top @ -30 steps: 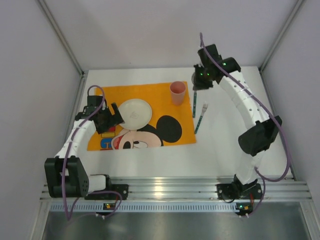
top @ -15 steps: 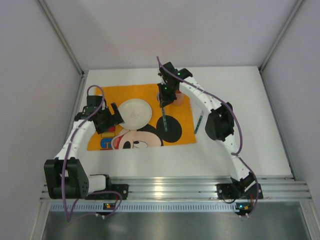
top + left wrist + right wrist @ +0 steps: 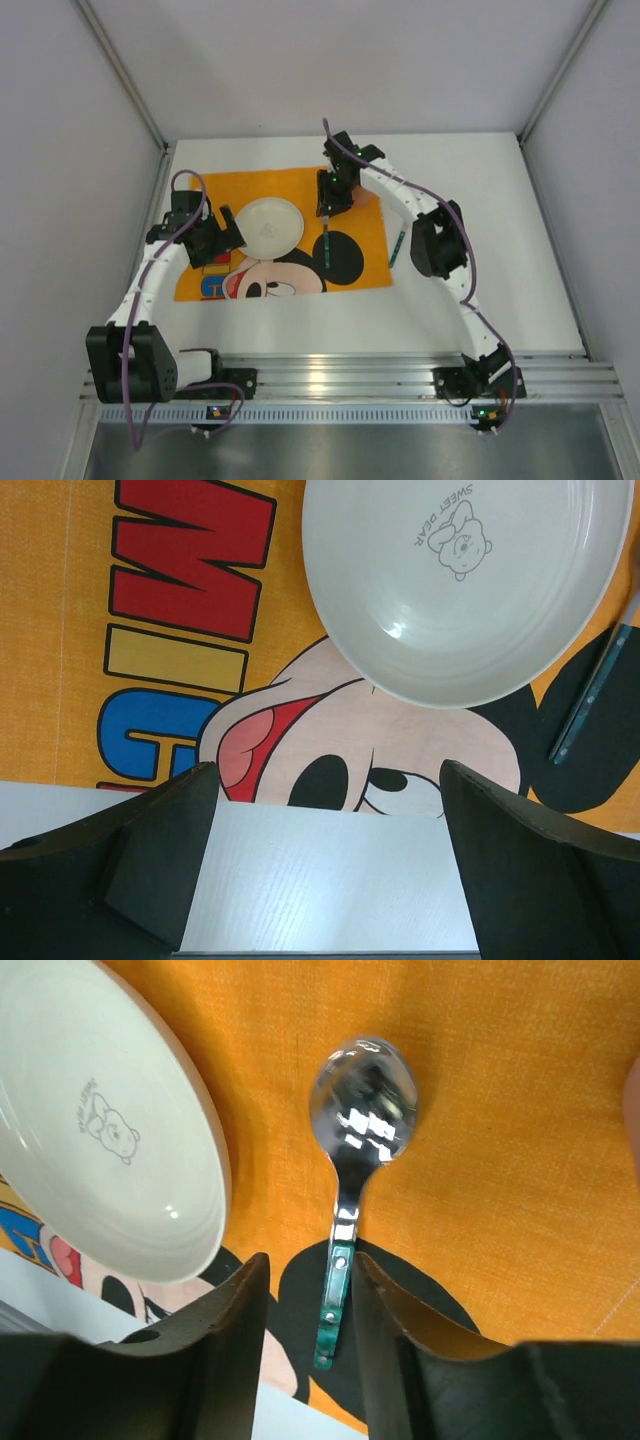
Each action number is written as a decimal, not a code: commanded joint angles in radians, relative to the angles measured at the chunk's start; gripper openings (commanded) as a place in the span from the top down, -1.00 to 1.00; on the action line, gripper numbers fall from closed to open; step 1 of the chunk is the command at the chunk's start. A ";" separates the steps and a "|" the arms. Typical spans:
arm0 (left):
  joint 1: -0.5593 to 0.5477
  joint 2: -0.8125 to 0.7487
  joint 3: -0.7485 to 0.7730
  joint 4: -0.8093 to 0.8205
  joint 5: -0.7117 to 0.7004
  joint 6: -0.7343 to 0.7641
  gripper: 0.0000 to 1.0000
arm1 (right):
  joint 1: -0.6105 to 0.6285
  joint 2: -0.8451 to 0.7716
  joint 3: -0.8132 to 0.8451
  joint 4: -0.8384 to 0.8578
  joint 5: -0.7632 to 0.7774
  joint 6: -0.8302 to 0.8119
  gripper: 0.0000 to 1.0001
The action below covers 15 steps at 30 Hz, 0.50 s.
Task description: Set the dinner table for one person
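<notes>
Just to the right of the plate (image 3: 270, 225), the right gripper (image 3: 312, 1265) hangs low over the orange placemat (image 3: 290, 185), its jaws a little apart and straddling the teal handle of the spoon (image 3: 348, 1205) without pinching it; I see mat on both sides of the handle, so I read the spoon as lying free alongside the plate's right rim; the left gripper (image 3: 325, 780) hovers off the near left of the plate, jaws spread wide and holding nothing; the dinner table (image 3: 480, 290) is the white surface beneath the mat, running out well past the plate on every side; the fork (image 3: 399, 243) lies on its bare part, farther right of the plate than the spoon.

My worry is the lift-off; the jaws stand only narrowly clear of the handle, so if I raise the wrist at a slant, or twist as I go, one finger could catch the handle and flick the spoon against the plate or skew it; the handle looks thin and slick, so a light brush would likely do it; a pink edge on the side of the spoon away from the plate, which I take for a cup (image 3: 634, 1110), sits near the arm, and a wide swing out could knock it over; dragging low could also ruck the mat and shift the plate; the fork is not yet on the mat, and I judge that reaching for it carelessly carries the same hazard.
</notes>
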 commanded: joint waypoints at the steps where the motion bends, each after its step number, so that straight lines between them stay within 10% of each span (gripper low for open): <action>1: -0.002 -0.018 0.038 -0.002 -0.005 0.005 -0.94 | -0.012 -0.013 0.014 0.067 -0.035 0.017 0.19; 15: -0.004 0.057 0.046 0.084 0.070 -0.041 -0.94 | -0.015 -0.395 -0.155 0.068 -0.049 -0.068 0.07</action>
